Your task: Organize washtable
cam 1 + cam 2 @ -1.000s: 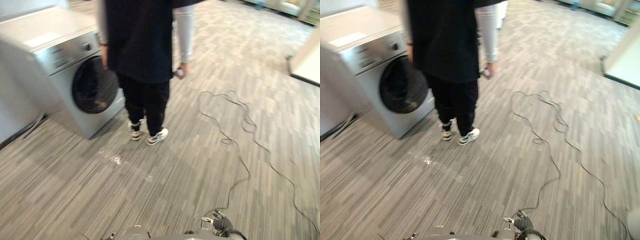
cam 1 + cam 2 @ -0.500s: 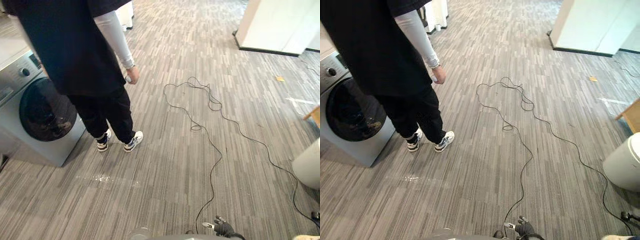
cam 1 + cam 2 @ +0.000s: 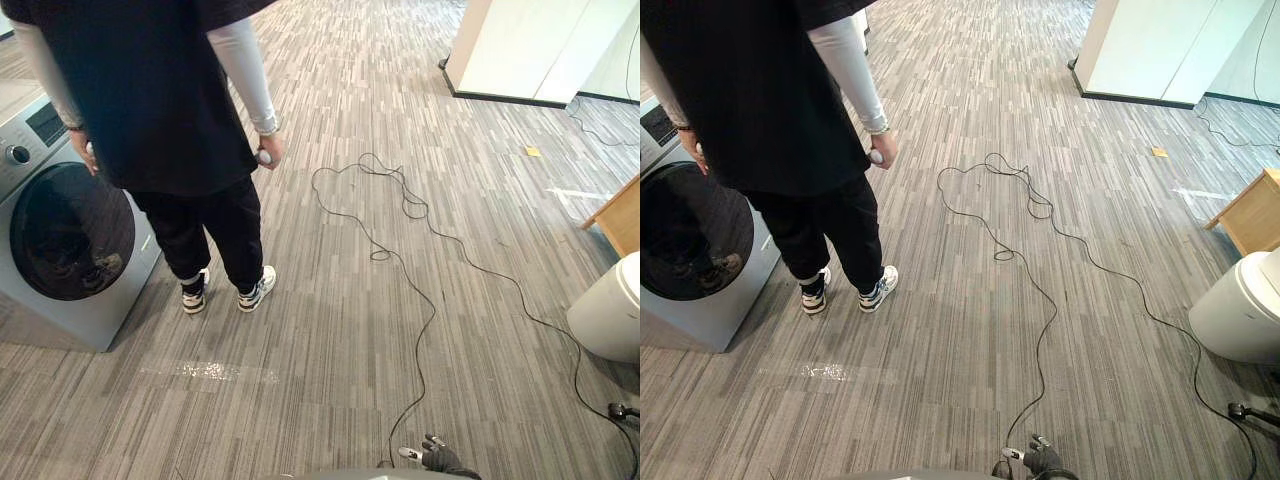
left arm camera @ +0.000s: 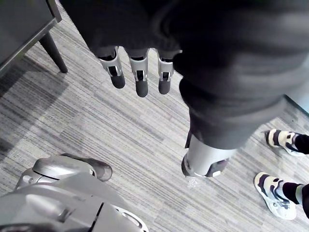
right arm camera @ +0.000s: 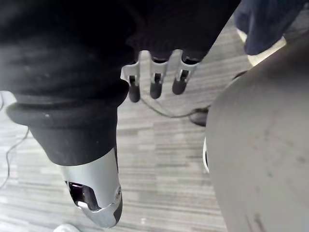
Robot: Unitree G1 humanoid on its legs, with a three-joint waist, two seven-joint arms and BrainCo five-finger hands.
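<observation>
- While nothing of the task lies within reach, the left hand [image 4: 137, 79] hangs at the robot's side with fingers straight and thumb apart, holding nothing. I judge it is loose because there is nothing yet to grasp.
- The right hand [image 5: 155, 82] is in the same state: its fingers are straight and point down at the grey striped floor [image 3: 330, 330], relaxed and empty.
- Where the wash bench stands I cannot tell. A dark piece of furniture [image 4: 24, 19] on a slanted leg shows near the left hand. It may be that bench, but its top is hidden.
- A person [image 3: 150, 100] stands ahead with their back to the robot, just beside a front-loading washing machine [image 3: 70, 230] whose round door looks closed. One of their hands grips a small pale object [image 3: 264, 156]. This is probably someone supervising and keeping close.
- A white bin [image 3: 612, 310] and a corner of wooden furniture [image 3: 615, 215] sit well apart from them, off to the right.
- From how things lie, the task looks to be at its approach stage. The robot would need to face and reach the bench before either hand has any work.
</observation>
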